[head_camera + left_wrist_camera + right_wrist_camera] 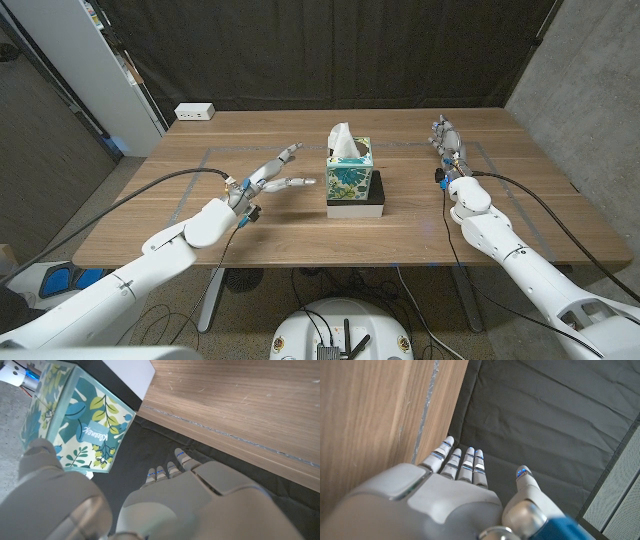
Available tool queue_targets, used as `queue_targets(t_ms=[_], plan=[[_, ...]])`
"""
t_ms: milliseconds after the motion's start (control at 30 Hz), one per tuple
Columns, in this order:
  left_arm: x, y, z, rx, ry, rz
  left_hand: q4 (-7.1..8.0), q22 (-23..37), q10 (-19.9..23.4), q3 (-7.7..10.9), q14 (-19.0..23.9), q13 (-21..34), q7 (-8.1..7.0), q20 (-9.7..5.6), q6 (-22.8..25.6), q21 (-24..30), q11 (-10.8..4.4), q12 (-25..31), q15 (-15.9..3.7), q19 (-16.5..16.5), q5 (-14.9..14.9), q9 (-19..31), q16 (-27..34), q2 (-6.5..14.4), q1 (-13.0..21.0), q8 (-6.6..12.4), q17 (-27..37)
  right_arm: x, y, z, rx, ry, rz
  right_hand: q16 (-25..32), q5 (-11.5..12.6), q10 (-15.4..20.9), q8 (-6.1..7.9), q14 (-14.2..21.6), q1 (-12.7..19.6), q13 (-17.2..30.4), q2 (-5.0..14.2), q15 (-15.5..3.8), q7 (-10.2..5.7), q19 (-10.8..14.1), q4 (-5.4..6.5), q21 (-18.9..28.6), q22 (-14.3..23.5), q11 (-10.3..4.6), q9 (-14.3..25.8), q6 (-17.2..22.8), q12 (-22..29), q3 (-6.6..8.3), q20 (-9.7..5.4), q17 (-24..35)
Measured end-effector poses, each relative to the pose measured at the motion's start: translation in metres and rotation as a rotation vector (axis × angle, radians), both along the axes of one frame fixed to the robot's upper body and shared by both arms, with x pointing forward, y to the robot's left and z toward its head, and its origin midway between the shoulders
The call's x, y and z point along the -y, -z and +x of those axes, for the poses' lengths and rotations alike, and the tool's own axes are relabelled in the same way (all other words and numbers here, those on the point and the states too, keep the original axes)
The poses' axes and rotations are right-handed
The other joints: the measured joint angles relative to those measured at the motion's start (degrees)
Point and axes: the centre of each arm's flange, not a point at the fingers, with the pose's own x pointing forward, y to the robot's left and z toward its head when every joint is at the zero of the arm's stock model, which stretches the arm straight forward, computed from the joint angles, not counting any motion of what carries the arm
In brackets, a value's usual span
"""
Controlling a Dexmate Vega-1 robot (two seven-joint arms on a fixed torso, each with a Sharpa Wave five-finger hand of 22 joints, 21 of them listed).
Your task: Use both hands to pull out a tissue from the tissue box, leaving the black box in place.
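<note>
Head view, near to far. We see the left hand (272,178) left of centre, raised over the wooden table (150,215), fingers spread and reaching toward the tissue box (351,173), a clear gap between them; it holds nothing. The right hand (449,148) sits right of centre, well apart from the box, fingers held together and pointing to the far edge, nothing in it.

The tissue box stands upright at frame centre on the black box (357,206). A white tissue (343,140) sticks straight up out of its top. The stack's long axis is vertical; the black base is a low slab, slightly wider than the tissue box.

At the far left corner of the table we see a white power strip (194,112). A dark curtain (330,50) hangs behind.

Left wrist view adds detail: the tissue box (75,415) side face with leaf print and Kleenex lettering, and the left hand (200,495) with fingers (172,469) clear of the box.

Right wrist view gives the right hand (455,495) with fingers (465,462) straight and side by side, thumb apart, beside the table edge (385,410), touching nothing.
</note>
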Motion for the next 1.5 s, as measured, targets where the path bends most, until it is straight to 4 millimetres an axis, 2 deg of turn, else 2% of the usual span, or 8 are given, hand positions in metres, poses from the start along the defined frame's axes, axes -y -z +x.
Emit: queue_targets(t_ms=[233,400,567,700,1267,1300,1400,1500], plan=[[0.009,-0.004,0.004,-0.021,0.048,0.026,0.01,0.0,0.0,-2.69,0.1,0.0,0.0,-0.12,0.0,0.0,0.0,0.7,-0.12,2.7,1.0,0.0,0.4,0.2,2.1,0.63,0.0,0.002,0.0,-0.004,0.005,0.005,0.001,0.0,0.0,0.0,0.0,0.0,0.0,0.0,0.0,0.0,0.21,0.0,0.0,0.0,0.0,0.0,0.0,0.2,0.0,0.0,0.0,0.0],[0.014,-0.007,0.006,-0.031,0.08,0.035,0.01,0.0,0.0,-3.16,0.5,0.0,0.0,-0.1,0.0,0.0,-0.63,0.7,-0.52,2.8,1.2,0.0,0.4,0.0,2.3,0.85,0.0,0.004,0.001,-0.007,0.008,0.011,0.003,0.0,0.0,0.3,0.0,0.2,0.0,0.0,0.0,0.21,0.21,0.0,0.0,0.0,0.0,0.32,0.0,0.2,0.0,0.0,0.0,0.0],[0.019,-0.01,0.009,-0.035,0.1,0.039,0.14,0.0,0.0,-3.51,0.5,0.0,0.0,-0.41,0.0,-0.1,-0.62,0.7,-0.52,3.1,1.2,0.0,0.4,0.2,2.6,0.85,0.0,0.005,0.002,-0.009,0.01,0.015,0.002,0.0,0.0,0.3,0.0,0.2,0.0,0.0,0.0,0.21,0.41,0.0,-0.48,0.0,0.0,0.32,0.0,0.4,0.0,0.01,0.0,-0.1],[0.025,-0.012,0.011,-0.037,0.124,0.045,0.44,0.0,0.0,-4.69,2.8,0.0,0.0,-0.41,0.0,-0.7,-0.62,1.1,-0.91,3.1,1.6,0.0,0.4,0.4,3.4,0.85,0.0,0.007,0.002,-0.013,0.015,0.018,0.001,0.0,0.0,0.6,0.0,0.2,0.0,0.0,0.0,0.21,0.21,0.0,-0.72,0.0,0.0,0.63,0.0,0.6,0.0,0.25,0.0,-0.1],[0.042,-0.024,0.019,-0.036,0.181,0.067,0.52,0.0,0.0,-6.38,5.3,0.0,-0.03,-0.29,0.0,-0.7,-0.63,1.2,-0.69,4.4,2.4,0.0,0.4,1.1,5.0,1.73,0.0,0.011,0.003,-0.019,0.024,0.022,-0.002,0.0,0.0,0.8,0.0,0.2,0.0,0.0,0.0,0.21,0.52,0.0,-1.03,0.0,0.0,0.83,0.0,0.9,0.0,-0.07,0.0,-0.1],[0.044,-0.026,0.019,-0.034,0.186,0.07,0.54,0.0,0.0,-6.56,5.5,0.0,-0.15,-0.09,-0.1,-0.7,-1.04,1.2,-0.83,4.6,2.4,0.0,0.4,1.3,5.2,1.73,0.0,0.011,0.003,-0.019,0.024,0.022,-0.002,0.0,0.0,0.8,0.0,0.2,0.0,0.0,0.0,0.21,0.52,0.0,-1.05,0.0,0.0,0.83,0.0,0.9,0.0,-0.04,0.0,-0.1],[0.047,-0.027,0.021,-0.035,0.193,0.077,0.64,0.0,1.8,-7.3,7.1,0.0,-0.44,-0.09,0.0,-0.7,-1.57,1.7,-0.92,5.9,2.7,0.0,0.4,1.3,6.5,2.67,0.0,0.012,0.003,-0.021,0.027,0.026,-0.001,0.0,0.0,0.8,0.0,0.2,0.0,0.0,0.0,0.21,0.52,0.0,-1.27,0.0,0.0,0.83,0.0,0.9,0.0,0.18,0.0,-0.1],[0.049,-0.029,0.022,-0.027,0.192,0.083,0.78,0.0,4.8,-8.03,8.8,0.0,-0.65,1.07,-0.2,-0.7,-1.61,2.1,-0.74,7.2,3.1,0.0,0.4,1.6,7.5,3.53,-0.1,0.013,0.004,-0.022,0.029,0.035,-0.003,-0.3,0.0,0.8,0.0,0.2,0.0,0.0,0.0,0.21,0.52,0.0,-1.27,0.0,0.0,0.83,0.0,0.9,0.0,0.18,0.0,-0.1]])
